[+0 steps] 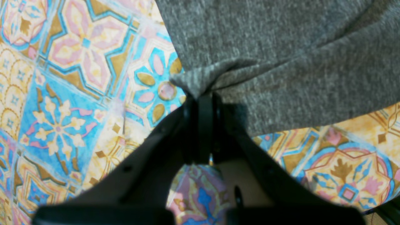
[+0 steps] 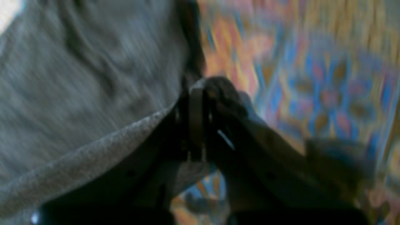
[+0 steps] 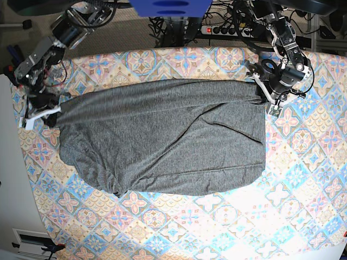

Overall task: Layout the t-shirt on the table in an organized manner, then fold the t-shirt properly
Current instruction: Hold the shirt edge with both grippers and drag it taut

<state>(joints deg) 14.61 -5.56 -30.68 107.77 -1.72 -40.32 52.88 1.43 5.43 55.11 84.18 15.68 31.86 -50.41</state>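
The shirt (image 3: 162,138) covers the middle of the counter (image 3: 303,179), leaving bare cloth in a wide band from 3 to 6 o'clock and a strip along 12. At 9 o'clock the right claw (image 3: 53,111) is clamped on the shirt's edge, close to the counter's rim. At 2 o'clock the left claw (image 3: 264,93) pinches a corner (image 1: 187,86), its arm blocking that side. Cables (image 3: 227,27) crowd the floor beyond 12.

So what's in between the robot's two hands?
The t-shirt. In the base view it stretches across the table from the right hand to the left hand, each pinching a corner; nothing else lies between them.
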